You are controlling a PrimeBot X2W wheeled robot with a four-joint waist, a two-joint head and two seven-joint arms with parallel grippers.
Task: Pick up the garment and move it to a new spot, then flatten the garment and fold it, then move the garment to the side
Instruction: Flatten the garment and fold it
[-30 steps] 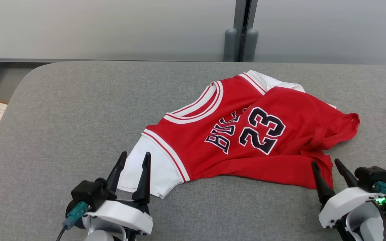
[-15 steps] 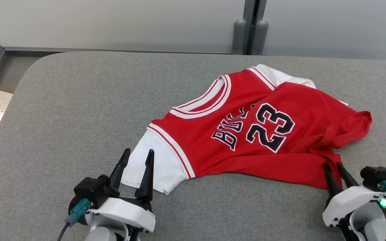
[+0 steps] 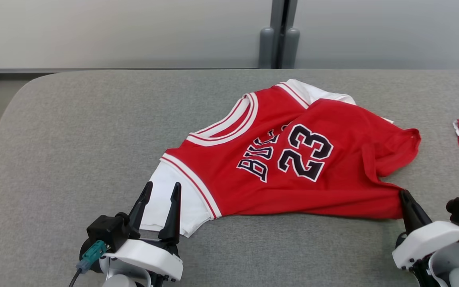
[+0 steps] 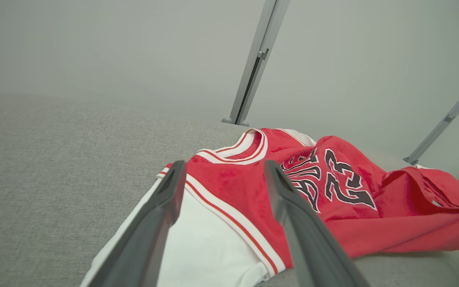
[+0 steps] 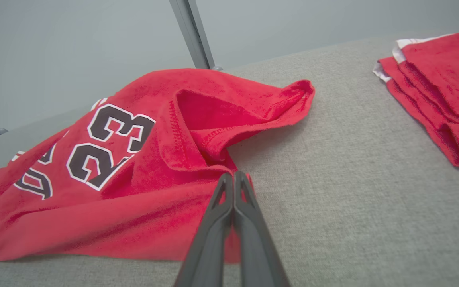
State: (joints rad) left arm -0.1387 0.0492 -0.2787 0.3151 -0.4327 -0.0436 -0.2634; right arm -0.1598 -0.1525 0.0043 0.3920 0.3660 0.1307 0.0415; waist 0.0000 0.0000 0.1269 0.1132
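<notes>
Clamping jaws on the hem of the jersey [image 3: 293, 159], the right gripper [image 3: 406, 198] seems set to pull; the left gripper [image 3: 162, 185] hovers, jaws apart, above the white sleeve [image 3: 187, 201].

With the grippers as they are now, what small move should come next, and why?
Probably draw the right gripper toward the front right to spread the red basketball jersey. The left gripper's jaws stand open with the sleeve lying on the table below them, while the right gripper is already shut on the jersey's red hem corner. The right gripper alone can pull the hem out flat.
</notes>
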